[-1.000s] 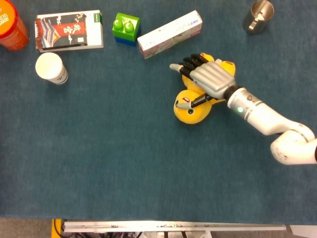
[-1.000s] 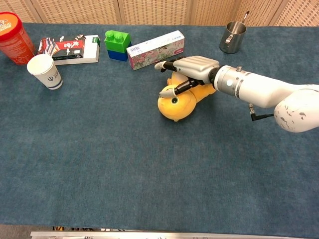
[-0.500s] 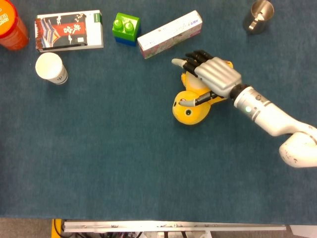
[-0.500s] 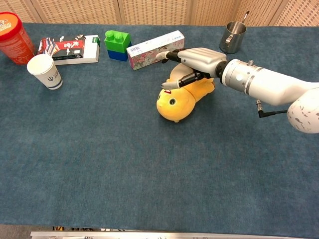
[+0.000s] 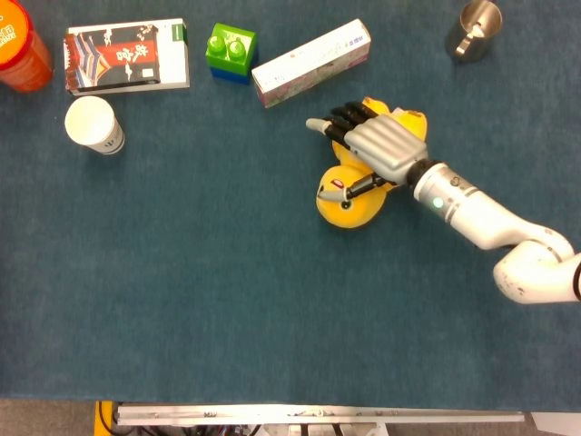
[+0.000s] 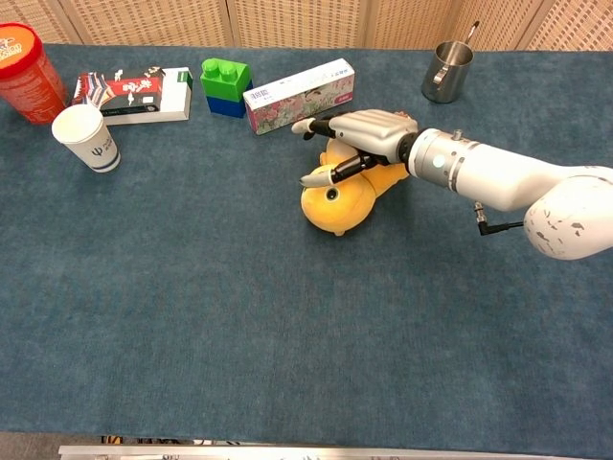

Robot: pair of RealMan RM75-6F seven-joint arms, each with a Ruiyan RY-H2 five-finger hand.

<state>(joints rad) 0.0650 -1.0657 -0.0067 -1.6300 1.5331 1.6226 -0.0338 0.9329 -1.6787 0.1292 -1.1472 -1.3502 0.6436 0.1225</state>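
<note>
A yellow plush toy (image 5: 349, 205) (image 6: 335, 205) lies on the blue table cloth, right of centre. My right hand (image 5: 383, 145) (image 6: 370, 128) lies on top of it, palm down. The fingers (image 5: 343, 116) reach out fairly straight past the toy's body toward the far left. The thumb (image 5: 349, 188) rests on the toy's head, and nothing is clearly clasped. The toy's body is mostly hidden under the hand. My left hand shows in neither view.
A long floral box (image 5: 310, 62) (image 6: 299, 94) lies just beyond the hand. A green and blue block (image 5: 231, 52), a printed packet (image 5: 127, 56), a white paper cup (image 5: 93, 124) and a red canister (image 5: 20, 45) stand far left. A steel cup (image 5: 472, 29) stands far right.
The right hand rose a little and shifted right with the toy's head turning, then came back down and left onto the toy. The toy stays on the cloth.
</note>
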